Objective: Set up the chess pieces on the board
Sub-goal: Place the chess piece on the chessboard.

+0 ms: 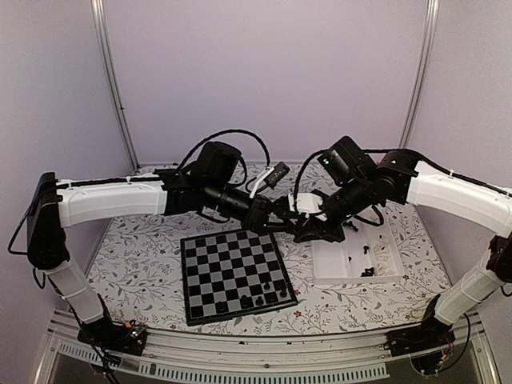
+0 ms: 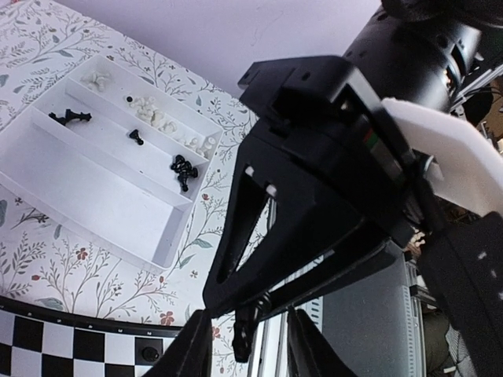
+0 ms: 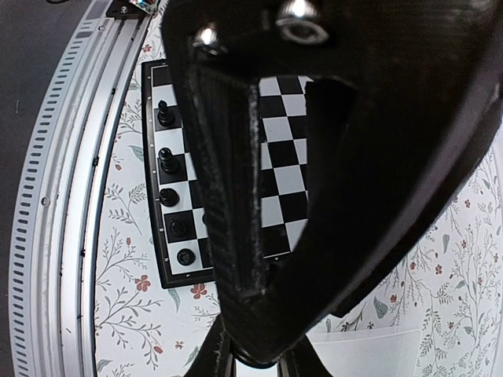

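Note:
Between the board (image 1: 228,264) and the tray, my two grippers meet in the air. My right gripper (image 1: 310,232) is shut on a small black chess piece (image 2: 242,336), which hangs from its tips in the left wrist view. My left gripper (image 2: 246,314) is open, one finger on each side of that piece and not touching it. Several black pieces (image 3: 168,159) stand along the board's near right edge (image 1: 268,296). In the right wrist view the left gripper's body covers most of the board (image 3: 283,181) and hides what my right gripper (image 3: 263,357) holds.
The white compartmented tray (image 2: 94,196) lies right of the board (image 1: 344,270). It holds loose black pieces (image 2: 182,167) and cream pieces (image 2: 149,114). A metal rail (image 3: 71,196) runs along the table's near edge. Cables loop above both wrists.

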Controlling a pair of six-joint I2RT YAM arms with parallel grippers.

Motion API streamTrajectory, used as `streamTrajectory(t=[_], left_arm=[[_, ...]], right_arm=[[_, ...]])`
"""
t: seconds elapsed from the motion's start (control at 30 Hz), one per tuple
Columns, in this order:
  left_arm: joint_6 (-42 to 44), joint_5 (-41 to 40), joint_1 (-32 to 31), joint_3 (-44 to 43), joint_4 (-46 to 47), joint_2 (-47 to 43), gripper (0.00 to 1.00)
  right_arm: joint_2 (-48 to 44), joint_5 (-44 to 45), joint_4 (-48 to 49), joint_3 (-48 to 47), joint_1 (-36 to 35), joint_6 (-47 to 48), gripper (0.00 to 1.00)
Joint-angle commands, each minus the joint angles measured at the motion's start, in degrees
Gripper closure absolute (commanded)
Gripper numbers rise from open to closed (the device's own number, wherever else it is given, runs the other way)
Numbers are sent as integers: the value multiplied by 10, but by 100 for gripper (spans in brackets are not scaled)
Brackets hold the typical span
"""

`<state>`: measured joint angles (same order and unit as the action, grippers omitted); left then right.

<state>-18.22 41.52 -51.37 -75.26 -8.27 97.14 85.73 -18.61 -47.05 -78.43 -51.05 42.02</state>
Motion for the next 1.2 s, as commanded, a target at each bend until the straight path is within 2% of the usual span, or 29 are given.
streamTrajectory(t=[0.0,0.27,0.4,0.5,0.77,0.8,0.87,0.97,1.1,1.17], left_arm=[[10,1,8,5,-8,7,67],[6,14,8,3,-2,13,81],[3,17,9,2,0,16,82],[3,16,9,0,-2,20,76],[5,23,12,-2,3,14,94],[6,21,13,-4,0,11,97],[15,10,17,-13,-32,4,100],[37,-35,19,-42,-136,-15,100],[54,-114,14,-53,-272,-65,100],[55,-165,7,-49,-331,-93,100]], right_arm=[[5,-13,7,-20,7,-11,88],[8,-16,7,-22,10,-15,88],[7,-18,7,-22,11,-16,88],[8,-22,8,-22,11,-17,88],[12,-21,9,-19,11,-15,88],[12,-19,9,-19,12,-15,83],[10,-17,10,-14,17,-18,65],[-16,-37,17,14,56,-19,42],[-69,-88,34,72,158,-12,25],[-95,-109,54,108,208,-11,21]])
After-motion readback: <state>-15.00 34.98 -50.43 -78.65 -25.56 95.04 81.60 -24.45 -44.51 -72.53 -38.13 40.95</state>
